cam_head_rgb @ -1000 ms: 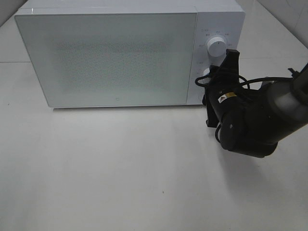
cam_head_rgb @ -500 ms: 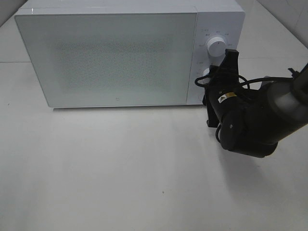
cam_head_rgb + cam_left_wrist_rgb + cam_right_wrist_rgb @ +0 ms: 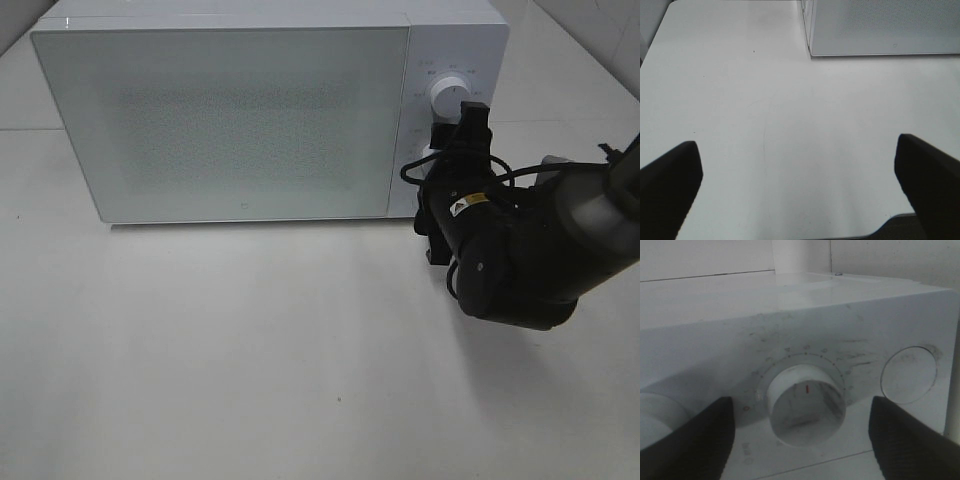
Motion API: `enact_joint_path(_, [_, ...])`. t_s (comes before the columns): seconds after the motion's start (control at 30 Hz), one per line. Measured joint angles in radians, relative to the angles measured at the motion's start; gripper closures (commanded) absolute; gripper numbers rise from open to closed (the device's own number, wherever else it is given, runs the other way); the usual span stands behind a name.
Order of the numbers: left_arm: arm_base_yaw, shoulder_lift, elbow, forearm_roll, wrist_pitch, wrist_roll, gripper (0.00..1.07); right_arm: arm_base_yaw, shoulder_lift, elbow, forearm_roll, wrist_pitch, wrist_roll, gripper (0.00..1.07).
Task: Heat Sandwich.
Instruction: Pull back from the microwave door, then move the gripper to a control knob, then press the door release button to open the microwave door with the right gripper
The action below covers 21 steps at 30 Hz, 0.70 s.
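Observation:
The sandwich is hidden from every view. The white microwave (image 3: pixel 230 120) stands at the back of the table with its door shut. My right gripper (image 3: pixel 441 168) is at the control panel. Its black fingers (image 3: pixel 690 440) stand open on either side of the lower knob (image 3: pixel 806 405) with a gap on each side. That knob's red mark points towards the scale. The upper knob (image 3: pixel 450 95) sits just above the gripper. My left gripper (image 3: pixel 800 185) hangs wide open over bare table, with the microwave's corner (image 3: pixel 880 25) ahead of it.
A round button (image 3: pixel 910 375) sits beside the lower knob on the panel. The white table (image 3: pixel 250 350) stretches in front of the microwave. The bulky black right arm (image 3: pixel 520 250) fills the space to the microwave's right. The table's edge (image 3: pixel 900 222) shows near the left gripper.
The right gripper's jaws have spread apart from the lower knob. Its upper finger has shifted slightly up the panel. The left gripper and the microwave door have not moved.

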Motion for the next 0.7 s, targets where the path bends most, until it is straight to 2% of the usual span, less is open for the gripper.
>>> enact_joint_path(0.27, [0.000,0.000,0.000,0.000,0.000,0.000,0.06,-0.001,-0.002,0.017,-0.021,-0.026,0.000,0.32])
enact_joint_path(0.43, [0.000,0.000,0.000,0.000,0.000,0.000,0.06,-0.001,-0.045,0.063,-0.088,-0.026,-0.007,0.32])
enact_joint_path(0.7, [0.000,0.000,0.000,0.000,0.000,0.000,0.06,-0.001,-0.109,0.126,-0.126,0.001,-0.101,0.32])
